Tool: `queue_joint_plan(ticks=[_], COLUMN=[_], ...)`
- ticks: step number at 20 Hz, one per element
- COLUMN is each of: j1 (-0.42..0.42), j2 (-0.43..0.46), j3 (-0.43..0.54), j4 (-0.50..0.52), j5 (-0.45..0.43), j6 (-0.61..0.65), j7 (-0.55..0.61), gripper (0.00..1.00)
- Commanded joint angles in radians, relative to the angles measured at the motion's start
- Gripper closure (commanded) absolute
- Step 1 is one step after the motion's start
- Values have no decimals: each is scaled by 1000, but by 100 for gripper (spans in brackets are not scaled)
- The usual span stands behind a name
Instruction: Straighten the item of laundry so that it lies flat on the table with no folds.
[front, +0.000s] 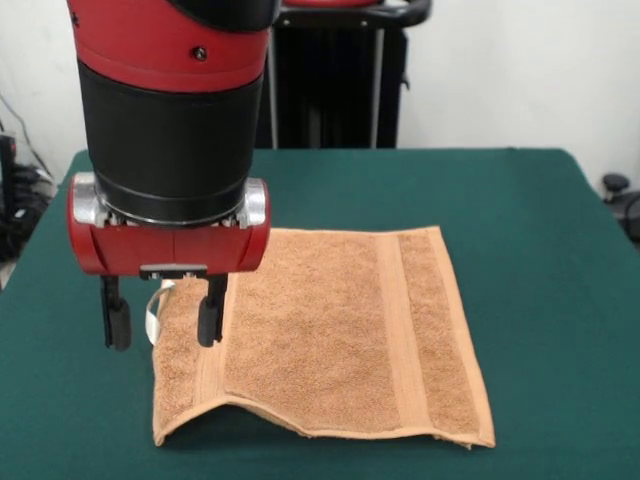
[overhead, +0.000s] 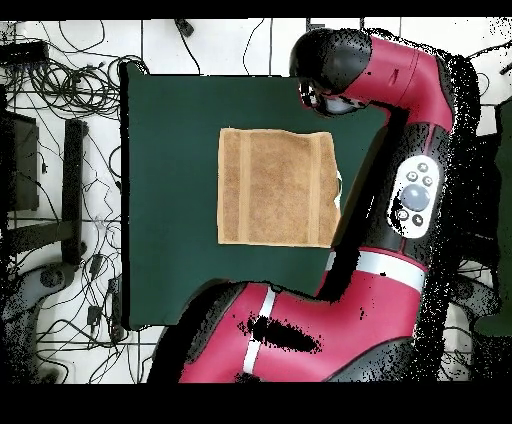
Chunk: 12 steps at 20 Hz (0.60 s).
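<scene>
Laundry on this bench is one orange-tan terry towel (front: 330, 335), but the largest thing in sight is the green-covered table (front: 540, 250), which spreads well beyond the towel on every side. In the front view the towel sits nearer the bench's front edge than its far edge, roughly midway between the left and right edges. Most of it lies flat, with one woven band (front: 395, 330) running front to back near its right side. Its front edge lifts off the cloth in a shallow arch towards the front left corner, with shadow beneath. From overhead the towel (overhead: 277, 188) reads as a near-square patch in the middle of the table (overhead: 170, 200).

Next in size, the red and black arm (front: 170, 110) comes down over the towel's left edge. Its gripper (front: 164, 322) has its two black fingers (front: 211, 318) spread apart, holding nothing, one on each side of the small white tag (front: 155, 310) at that edge.
</scene>
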Motion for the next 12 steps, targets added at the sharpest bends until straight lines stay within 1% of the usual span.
queue_joint_plan(ticks=[1, 12], j1=[37, 39], j2=[56, 83], j3=[60, 71], j4=[26, 34], j5=[18, 26], j6=[-34, -83], j7=[283, 293], gripper=[0, 0])
